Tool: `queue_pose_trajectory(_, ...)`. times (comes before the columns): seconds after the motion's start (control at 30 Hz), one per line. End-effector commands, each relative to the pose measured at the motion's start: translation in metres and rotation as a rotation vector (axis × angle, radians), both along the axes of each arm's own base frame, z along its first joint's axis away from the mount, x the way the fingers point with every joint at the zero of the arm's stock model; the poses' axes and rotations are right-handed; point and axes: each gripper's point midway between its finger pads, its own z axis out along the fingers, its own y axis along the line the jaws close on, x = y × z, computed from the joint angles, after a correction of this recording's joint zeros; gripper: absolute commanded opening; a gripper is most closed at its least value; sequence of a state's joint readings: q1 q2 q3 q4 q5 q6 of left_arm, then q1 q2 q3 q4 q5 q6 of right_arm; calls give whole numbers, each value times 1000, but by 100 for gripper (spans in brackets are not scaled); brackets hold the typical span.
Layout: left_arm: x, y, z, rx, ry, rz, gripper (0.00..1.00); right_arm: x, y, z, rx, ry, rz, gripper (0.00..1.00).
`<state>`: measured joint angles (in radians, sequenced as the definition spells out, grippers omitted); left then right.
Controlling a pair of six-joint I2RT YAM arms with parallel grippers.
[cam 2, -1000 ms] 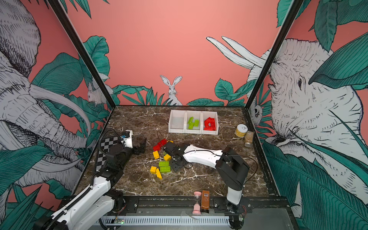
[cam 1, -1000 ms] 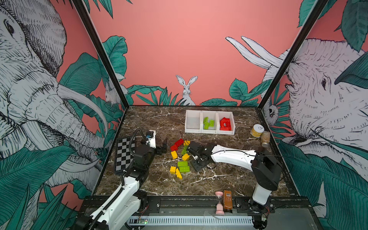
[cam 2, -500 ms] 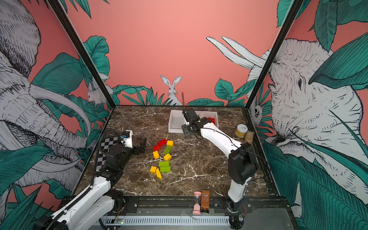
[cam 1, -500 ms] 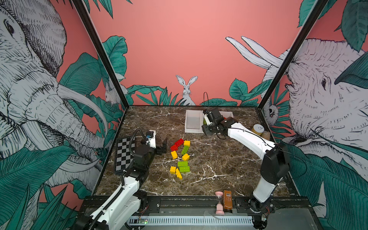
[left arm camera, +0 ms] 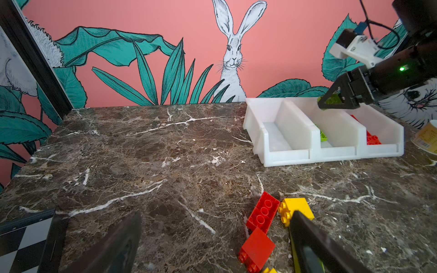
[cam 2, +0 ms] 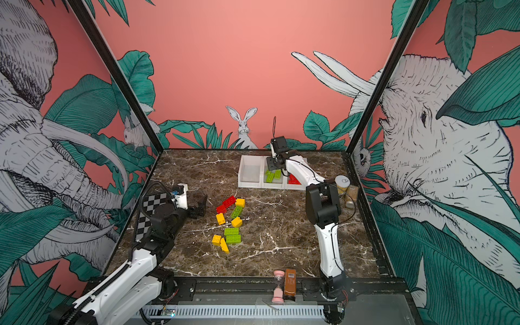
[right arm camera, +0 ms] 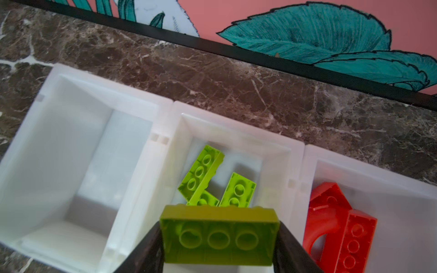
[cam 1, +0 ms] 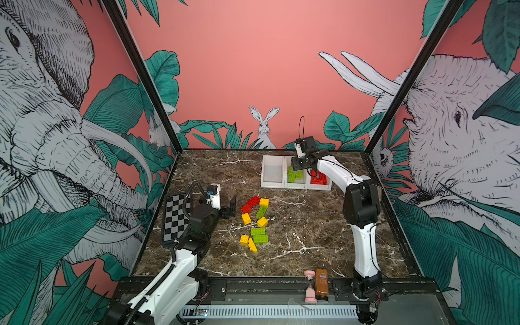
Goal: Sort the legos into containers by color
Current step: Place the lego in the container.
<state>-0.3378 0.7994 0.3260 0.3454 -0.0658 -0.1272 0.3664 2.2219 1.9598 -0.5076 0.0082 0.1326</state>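
The dark marble counter (cam 1: 295, 225) is carrying everything. The right arm (cam 1: 363, 213) is reaching from the near edge towards the back wall. The left arm (cam 1: 194, 233) is reaching along the robot's left side, next to a checkerboard (cam 1: 176, 219) that is lying flat by the wall.

The containers (cam 1: 272, 184), three joined white bins in a row, are sitting near the back wall. The right fingers (right arm camera: 149, 255) are clamping a lime green brick (right arm camera: 218, 236) by its short ends. They are holding it in the air above the middle bin (right arm camera: 236, 132), with its hollow underside facing the wrist camera. Below it, more green bricks (right arm camera: 201, 175) are lying in that bin. The bin on the robot's right is holding red pieces (right arm camera: 340, 224), one of them arched. The bin on the robot's left (right arm camera: 71, 141) is showing its white floor.

The left fingers (left arm camera: 314, 245) are standing wide apart with nothing between them. They are hovering well above the counter, just beside the nearest bricks.

The loose legos (cam 1: 258, 231) are lying in a small scatter in the middle of the counter, between the two arms and well apart from the containers. In both top views they are showing as two red, five yellow and three green.

A yellow-labelled round jar (cam 2: 342, 181) is standing near the right end of the bins. A pink hourglass (cam 1: 309, 285) is standing on the front rail, touching a brown box (cam 1: 322, 282).
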Motion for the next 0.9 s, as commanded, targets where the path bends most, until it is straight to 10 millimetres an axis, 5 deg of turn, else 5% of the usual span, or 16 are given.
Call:
queue_pose_trajectory(0.0,-1,0,-3,6,-4,2,99,9,6,9,29,-18,1,52)
queue_pose_trajectory(0.23,-1,0,-3,6,-3,1,98,18,6,-15,18,16,-7,53)
queue_pose_trajectory(0.53,-1,1,-2,7,-6,2,98,21,7,-21,17,25,-9,55)
queue_pose_trajectory(0.73,-1,0,-1,6,-6,1,99,18,7,-18,6,40,4,75)
queue_pose_trajectory(0.87,-2,0,0,4,-9,0,98,11,6,0,9,22,20,79)
